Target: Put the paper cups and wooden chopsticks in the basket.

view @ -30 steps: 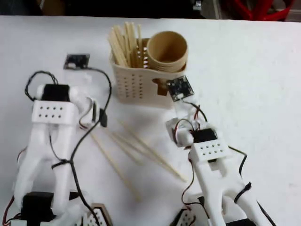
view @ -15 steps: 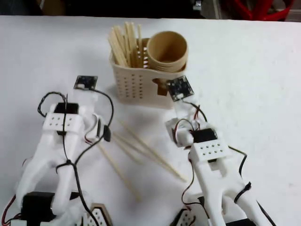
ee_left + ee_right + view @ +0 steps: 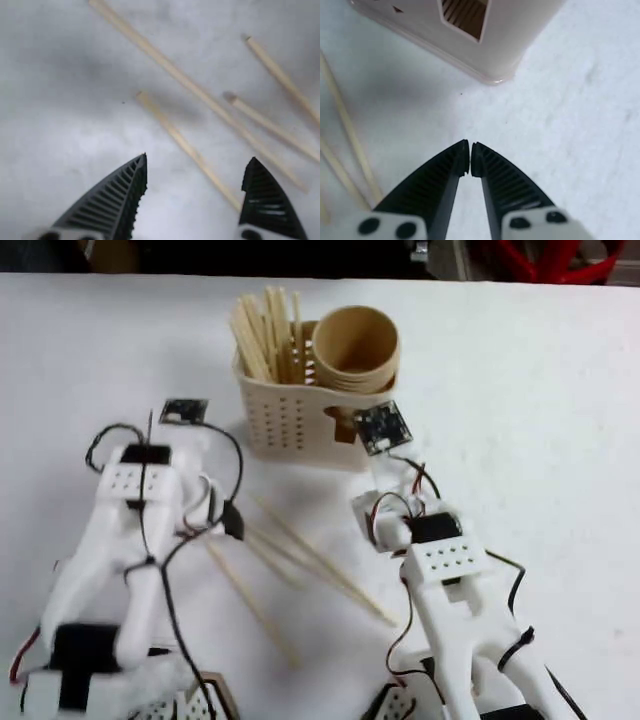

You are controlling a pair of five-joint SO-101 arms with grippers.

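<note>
Near the basket [image 3: 290,425], loose chopsticks [image 3: 325,560] lie beneath the spread left pincer [image 3: 198,158]

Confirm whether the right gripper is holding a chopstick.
No: the right gripper is shut with nothing between its tips, and the chopsticks lie apart from it.

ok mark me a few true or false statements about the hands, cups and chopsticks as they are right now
The left hand is open above loose chopsticks. True.
The right hand grips a chopstick. False: it is shut on nothing, near the basket.
The paper cups sit in the basket. True.
Every chopstick is in the basket. False: several lie on the table.
</note>
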